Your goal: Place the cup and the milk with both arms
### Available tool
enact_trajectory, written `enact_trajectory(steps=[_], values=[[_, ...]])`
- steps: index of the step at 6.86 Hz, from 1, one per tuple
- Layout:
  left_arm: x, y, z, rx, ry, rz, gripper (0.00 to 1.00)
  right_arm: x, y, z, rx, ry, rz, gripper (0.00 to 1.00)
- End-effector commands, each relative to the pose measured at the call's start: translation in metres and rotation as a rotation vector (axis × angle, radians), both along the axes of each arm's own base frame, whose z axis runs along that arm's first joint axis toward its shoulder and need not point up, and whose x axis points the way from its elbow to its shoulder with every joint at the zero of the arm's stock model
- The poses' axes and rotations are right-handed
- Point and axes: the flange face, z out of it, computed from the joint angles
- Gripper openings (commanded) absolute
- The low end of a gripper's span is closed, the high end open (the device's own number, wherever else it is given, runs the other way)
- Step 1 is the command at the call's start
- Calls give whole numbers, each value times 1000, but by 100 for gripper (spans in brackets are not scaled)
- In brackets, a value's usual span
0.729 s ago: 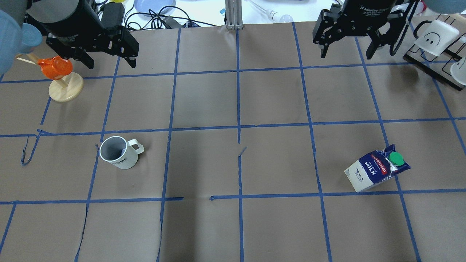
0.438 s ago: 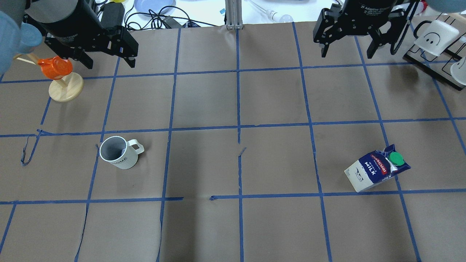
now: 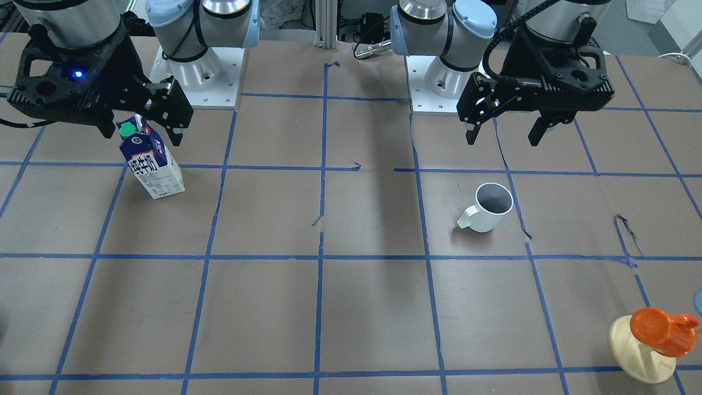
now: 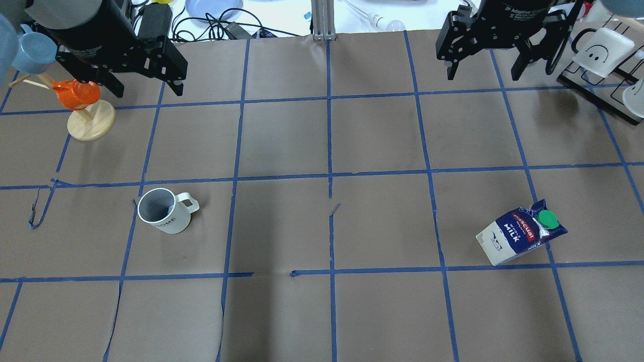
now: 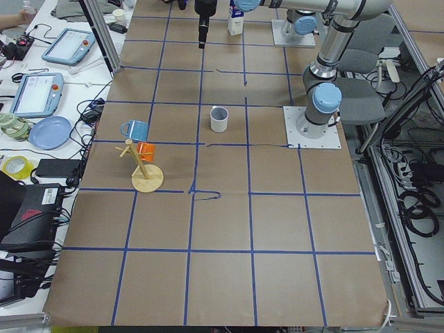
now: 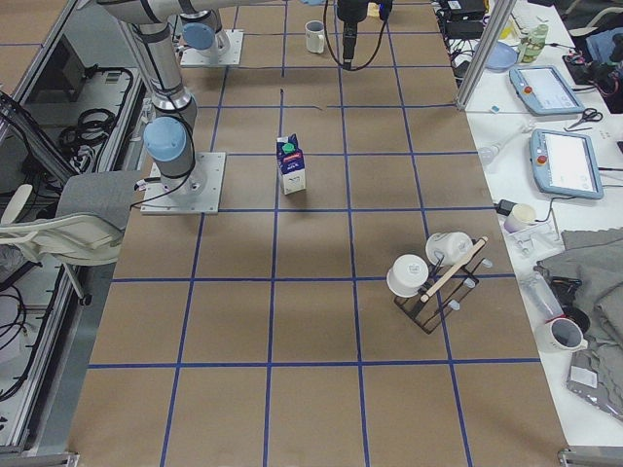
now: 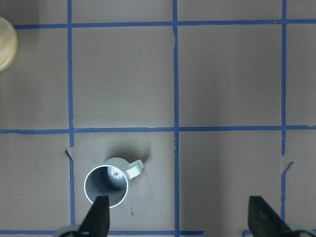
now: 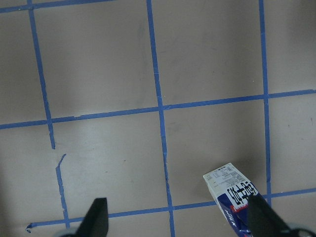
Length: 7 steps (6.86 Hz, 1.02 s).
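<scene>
The white cup (image 4: pixel 163 211) stands upright on the left half of the table, handle pointing right; it also shows in the front view (image 3: pixel 488 208) and the left wrist view (image 7: pixel 111 185). The milk carton (image 4: pixel 518 236) stands upright at the right, green cap on top, and also shows in the front view (image 3: pixel 151 164) and the right wrist view (image 8: pixel 234 195). My left gripper (image 4: pixel 146 86) hangs open and empty high above the table, beyond the cup. My right gripper (image 4: pixel 482 75) hangs open and empty high above the table, beyond the milk.
An orange cup on a pale wooden stand (image 4: pixel 83 108) sits at the far left, with a blue cup (image 4: pixel 32 48) on the same stand. A dark rack with white mugs (image 4: pixel 604 55) stands at the far right. Blue tape lines grid the brown table.
Both grippers have shifted slightly, each a little upward, both still open. The cup and the milk have not moved.
</scene>
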Motion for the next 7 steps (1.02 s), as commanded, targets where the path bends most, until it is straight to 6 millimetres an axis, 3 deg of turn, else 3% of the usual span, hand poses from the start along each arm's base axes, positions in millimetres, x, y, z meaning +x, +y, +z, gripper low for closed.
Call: enact_trajectory(steps=[1,7], values=[[-1,-1,1,4,0,-2,100,2,1,2,-4,-2,20,100],[-1,0,0,4,0,0,100,-3,0,-1,2,9,13,100]])
